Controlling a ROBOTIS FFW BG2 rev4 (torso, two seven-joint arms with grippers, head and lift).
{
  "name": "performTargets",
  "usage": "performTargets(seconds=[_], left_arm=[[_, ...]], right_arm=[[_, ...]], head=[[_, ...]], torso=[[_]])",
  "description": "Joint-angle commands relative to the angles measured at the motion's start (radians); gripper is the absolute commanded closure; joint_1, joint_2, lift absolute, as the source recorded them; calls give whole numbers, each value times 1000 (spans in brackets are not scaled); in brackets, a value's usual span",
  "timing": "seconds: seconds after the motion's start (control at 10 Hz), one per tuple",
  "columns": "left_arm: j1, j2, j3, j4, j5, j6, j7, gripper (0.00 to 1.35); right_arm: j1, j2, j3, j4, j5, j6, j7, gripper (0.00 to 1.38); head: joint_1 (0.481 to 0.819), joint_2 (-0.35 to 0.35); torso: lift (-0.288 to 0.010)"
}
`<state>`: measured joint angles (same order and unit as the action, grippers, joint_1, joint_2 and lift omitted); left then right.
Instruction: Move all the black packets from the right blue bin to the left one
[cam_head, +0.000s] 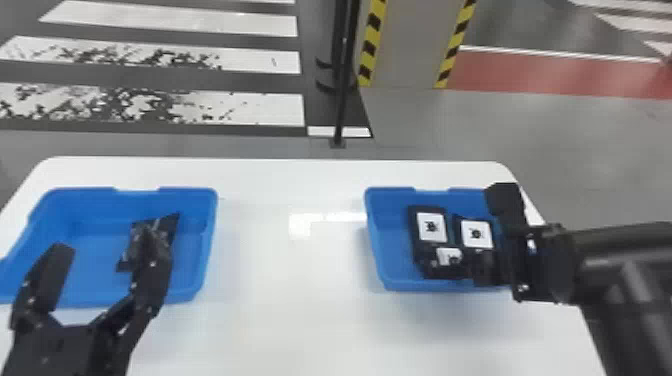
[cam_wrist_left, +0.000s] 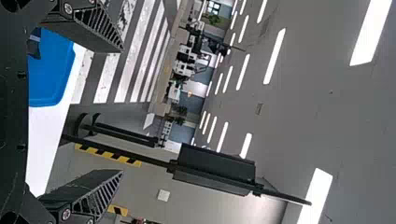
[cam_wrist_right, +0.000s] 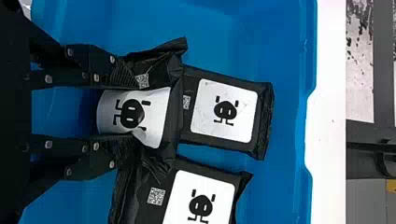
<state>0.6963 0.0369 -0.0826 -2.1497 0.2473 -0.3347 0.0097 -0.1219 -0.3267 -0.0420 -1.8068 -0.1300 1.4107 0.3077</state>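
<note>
Right blue bin sat on the white table. Inside it, right gripper had its fingers closed on the nearest black packet, label buckled between them. Two other labelled packets lay side by side toward that bin's far wall. Well left of that bin: left blue bin, dark packet inside, partly hidden; left gripper, fingers spread, nothing between. Beyond and left of the right bin stood a black pole.

3 packets bear pictograms and apparent QR codes.
</note>
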Motion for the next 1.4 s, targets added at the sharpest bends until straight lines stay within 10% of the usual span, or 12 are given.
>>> performTargets(seconds=[0.0, 0.4, 0.6, 1.0, 1.3], left_arm=[[-2, 1, -1, 1, -2, -16, 0, 113], [1, 1, -3, 1, -14, -34, 1, 113], [-9, 8, -21, 1, 10, -24, 3, 107], [-71, 20, -63, 1, 90, 52, -13, 117], [-127, 21, -49, 1, 106, 111, -47, 117]], right_arm=[[41, 8, -30, -70, -24, -26, -10, 1167], [122, 37, -143, -219, -81, -247, -47, 1168], [100, 35, -143, -79, -277, -508, 42, 1167], [-62, -23, 211, 115, -640, -682, 301, 1167], [-87, -31, 359, 90, -769, -684, 335, 1167]], head=[[695, -140], [695, -141], [695, -137], [695, 76], [695, 179]], torso=[[-140], [-140], [-140], [-140], [-140]])
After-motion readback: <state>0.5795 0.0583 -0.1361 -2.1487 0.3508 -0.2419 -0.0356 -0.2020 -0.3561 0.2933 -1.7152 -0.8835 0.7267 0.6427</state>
